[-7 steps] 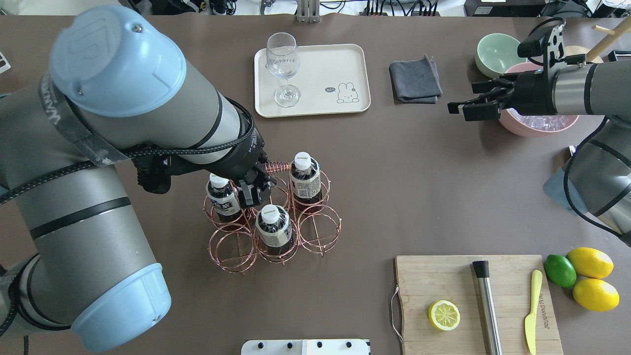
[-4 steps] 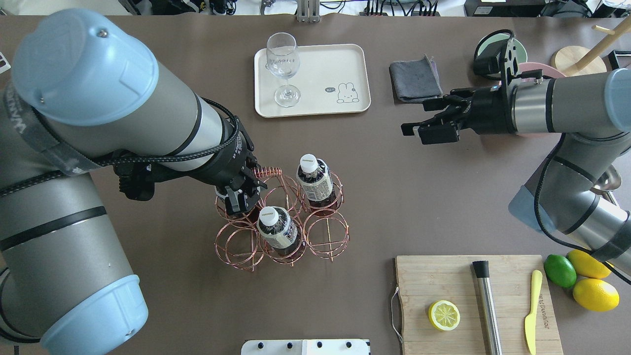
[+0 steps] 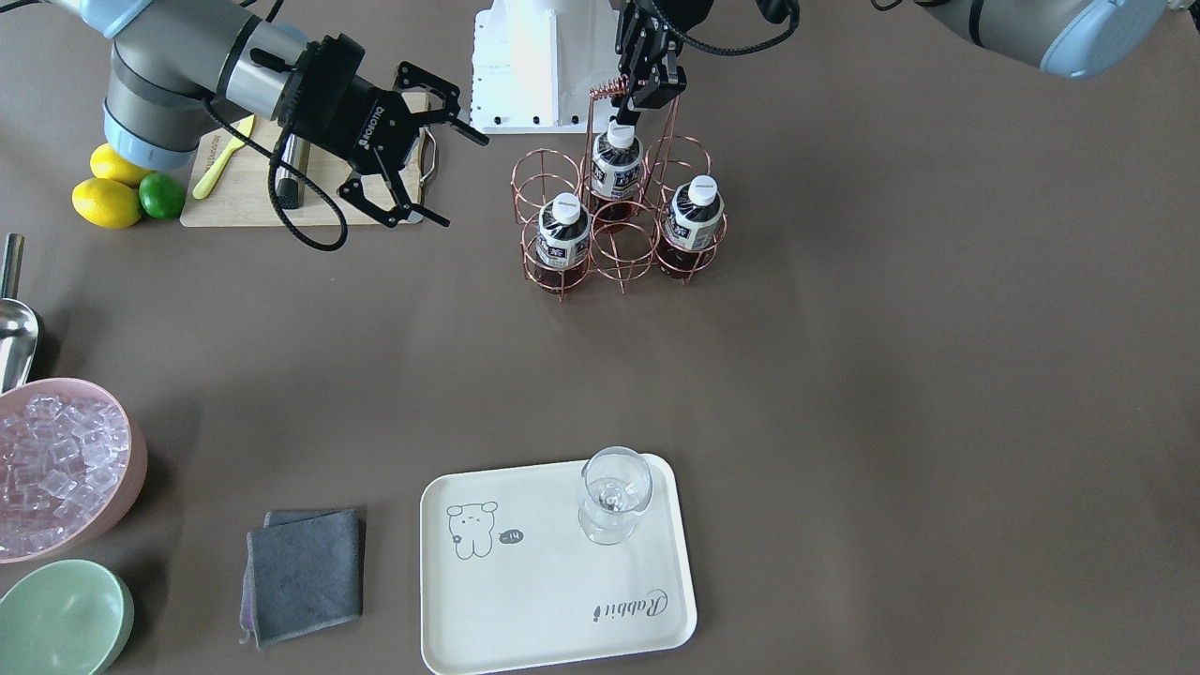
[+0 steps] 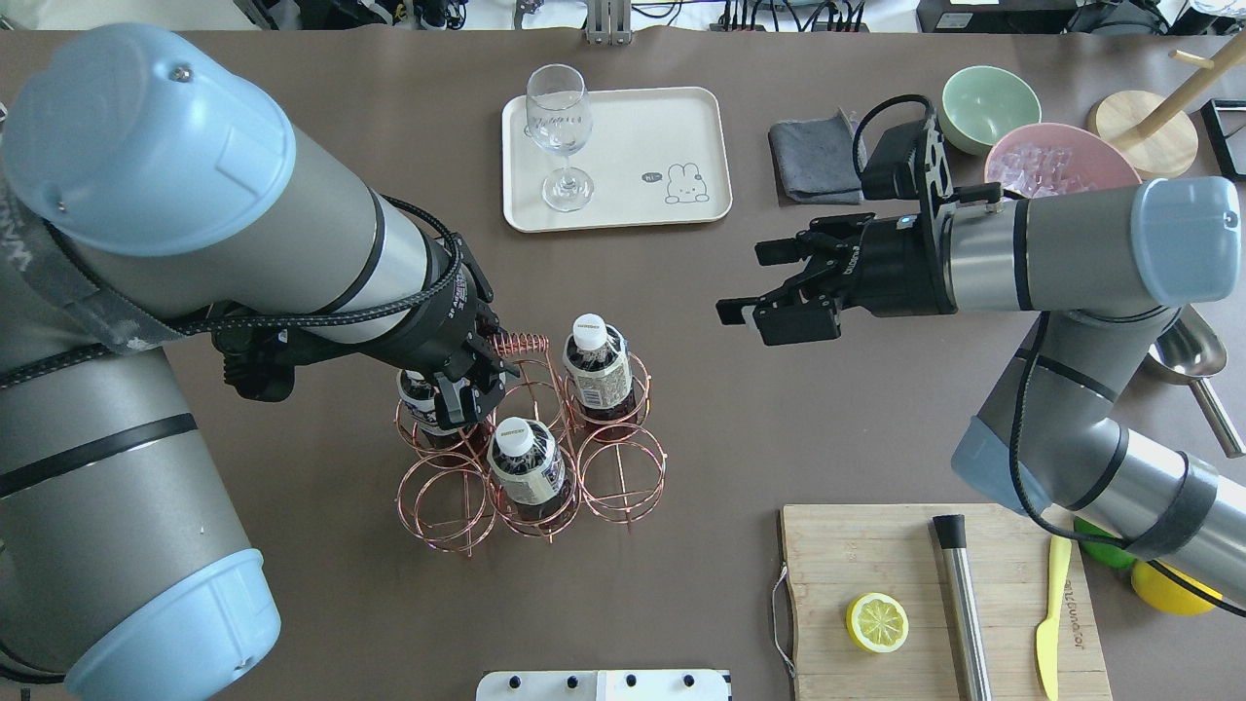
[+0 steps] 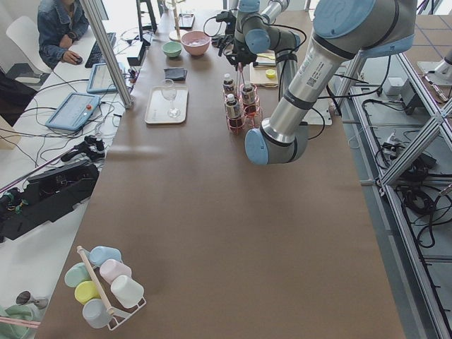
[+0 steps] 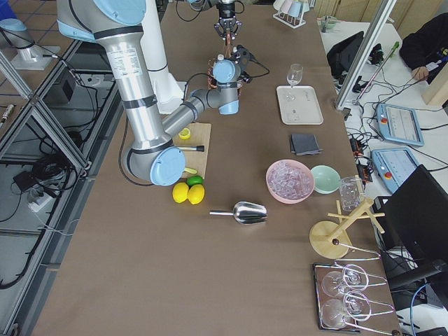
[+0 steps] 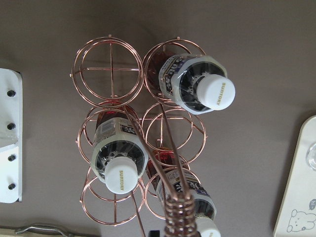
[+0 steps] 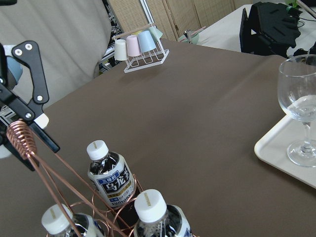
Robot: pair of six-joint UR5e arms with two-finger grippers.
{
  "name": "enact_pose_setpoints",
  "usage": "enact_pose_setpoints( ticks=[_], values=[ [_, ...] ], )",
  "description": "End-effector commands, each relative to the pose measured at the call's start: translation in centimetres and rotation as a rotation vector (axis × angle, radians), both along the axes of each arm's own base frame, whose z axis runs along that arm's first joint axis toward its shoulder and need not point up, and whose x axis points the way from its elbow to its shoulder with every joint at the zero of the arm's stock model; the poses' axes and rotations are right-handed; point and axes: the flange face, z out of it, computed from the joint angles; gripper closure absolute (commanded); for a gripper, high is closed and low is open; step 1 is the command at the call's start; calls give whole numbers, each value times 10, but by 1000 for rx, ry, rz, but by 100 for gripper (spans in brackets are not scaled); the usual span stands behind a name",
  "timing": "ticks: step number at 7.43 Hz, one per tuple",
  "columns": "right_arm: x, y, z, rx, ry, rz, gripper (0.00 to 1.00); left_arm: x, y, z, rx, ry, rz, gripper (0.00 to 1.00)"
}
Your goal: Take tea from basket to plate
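Copper-wire six-ring rack (image 4: pixel 521 343), centre-left, holds all three small clear dark-tea bottles (image 4: pixel 596 365), and the cream rectangular tray (image 4: pixel 642 127) at upper centre bears only a wine glass (image 4: pixel 560 127), so nothing is delivered; left gripper (image 4: pixel 458 394) at the rack's coiled handle, closure untellable, right gripper (image 4: pixel 742 282) splayed, empty.

Overhead: left tool (image 4: pixel 459 401) hides one tea (image 4: pixel 418 391) cap; lime (image 4: pixel 1098 543), lemon (image 4: pixel 1163 590) partly behind right arm (image 4: pixel 1119 477).

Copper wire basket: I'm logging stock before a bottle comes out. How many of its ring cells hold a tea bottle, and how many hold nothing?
Ring cells of the copper wire basket holding a white-capped clear plastic bottle of red-brown tea: 3
Ring cells holding nothing: 3
Total: 6 ring cells
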Motion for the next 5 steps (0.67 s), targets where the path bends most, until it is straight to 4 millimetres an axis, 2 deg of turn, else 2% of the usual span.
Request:
enact_pose_setpoints(
  ticks=[1,3,5],
  values=[
    [-29,24,-16,37,-28,45,0,1,0,1,0,-2,1,100],
    [-47,38,-19,24,-45,102,1,4,0,1,1,-5,4,100],
    [-54,41,-17,85,-21,137,1,11,3,3,0,-13,15,100]
  ],
)
